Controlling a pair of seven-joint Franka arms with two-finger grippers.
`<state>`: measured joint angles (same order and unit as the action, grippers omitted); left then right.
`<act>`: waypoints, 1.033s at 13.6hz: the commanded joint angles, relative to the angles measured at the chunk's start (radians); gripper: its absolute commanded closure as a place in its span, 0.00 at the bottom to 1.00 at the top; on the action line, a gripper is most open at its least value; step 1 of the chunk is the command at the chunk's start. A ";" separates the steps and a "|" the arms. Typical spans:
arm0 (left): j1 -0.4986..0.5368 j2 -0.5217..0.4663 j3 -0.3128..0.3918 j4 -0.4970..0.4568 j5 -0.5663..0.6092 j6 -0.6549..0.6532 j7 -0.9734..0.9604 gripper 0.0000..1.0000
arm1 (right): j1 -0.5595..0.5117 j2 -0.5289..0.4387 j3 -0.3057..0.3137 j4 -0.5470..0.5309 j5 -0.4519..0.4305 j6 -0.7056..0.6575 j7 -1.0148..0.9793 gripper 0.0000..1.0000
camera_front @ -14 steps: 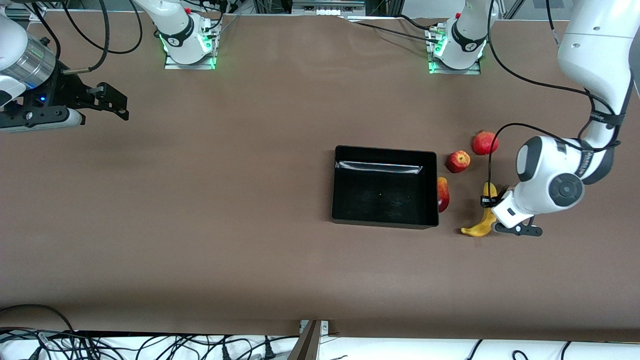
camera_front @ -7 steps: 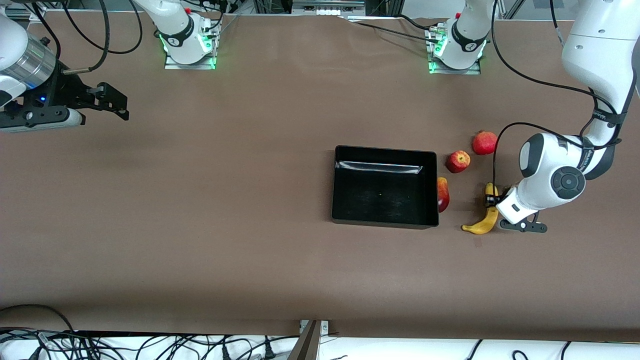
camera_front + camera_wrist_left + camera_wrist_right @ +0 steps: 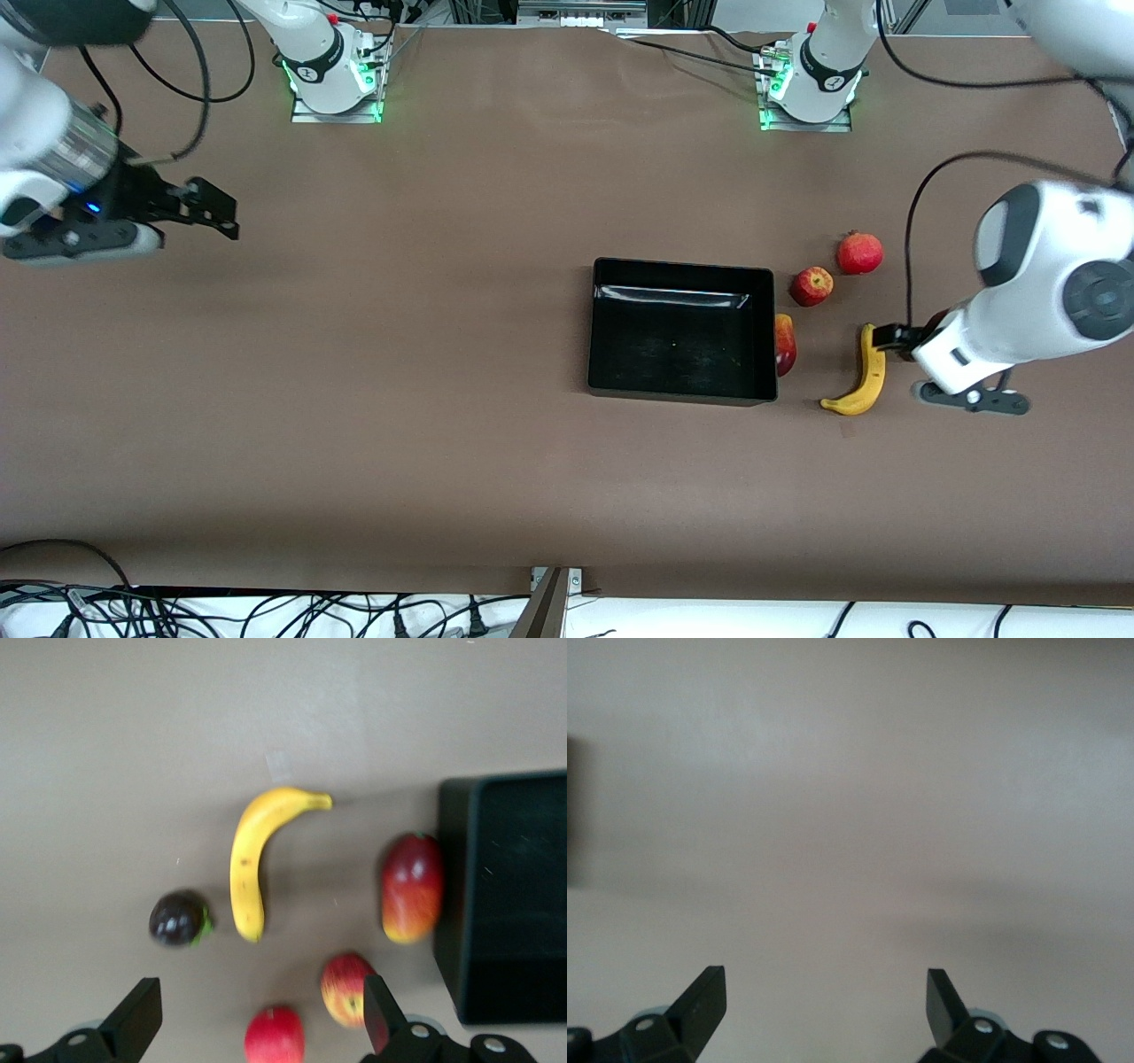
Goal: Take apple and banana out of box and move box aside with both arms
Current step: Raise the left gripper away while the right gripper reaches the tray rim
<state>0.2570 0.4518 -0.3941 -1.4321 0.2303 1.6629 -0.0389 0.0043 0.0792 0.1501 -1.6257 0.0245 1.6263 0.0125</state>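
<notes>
Front view, mango (image 3: pixel 785 345) touching box (image 3: pixel 680 390) wall, both pincers (image 3: pixel 257 1023) (image 3: pixel 824 1005) spread open

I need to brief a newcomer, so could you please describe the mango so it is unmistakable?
Find the black bin. The mango lies right against the bin's wall toward the left arm's end of the table. Unlike the round apple nearby, it is oblong, red shading to yellow.

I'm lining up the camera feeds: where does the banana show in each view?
Front view: banana on the table, beside the black bin.
Left wrist view: banana mid-picture.
Right wrist view: not in it.
Shared landmark: the mango against the bin's wall.
</notes>
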 commanded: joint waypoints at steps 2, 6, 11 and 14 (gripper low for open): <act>-0.002 -0.005 -0.031 0.206 -0.019 -0.256 0.007 0.00 | 0.130 0.045 0.002 0.013 0.046 -0.013 0.023 0.00; -0.042 -0.100 0.022 0.199 -0.061 -0.281 -0.002 0.00 | 0.279 0.171 0.002 0.021 0.103 0.145 0.320 0.00; -0.290 -0.447 0.425 -0.274 -0.259 0.073 0.001 0.00 | 0.532 0.408 -0.003 0.067 0.069 0.473 0.712 0.00; -0.289 -0.475 0.425 -0.332 -0.175 0.104 0.040 0.00 | 0.626 0.557 -0.011 0.151 0.020 0.596 0.865 0.00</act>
<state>-0.0146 0.0372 0.0154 -1.6695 0.0147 1.7329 -0.0323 0.5831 0.5347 0.1581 -1.5787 0.0723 2.1961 0.7948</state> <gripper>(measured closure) 0.000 0.000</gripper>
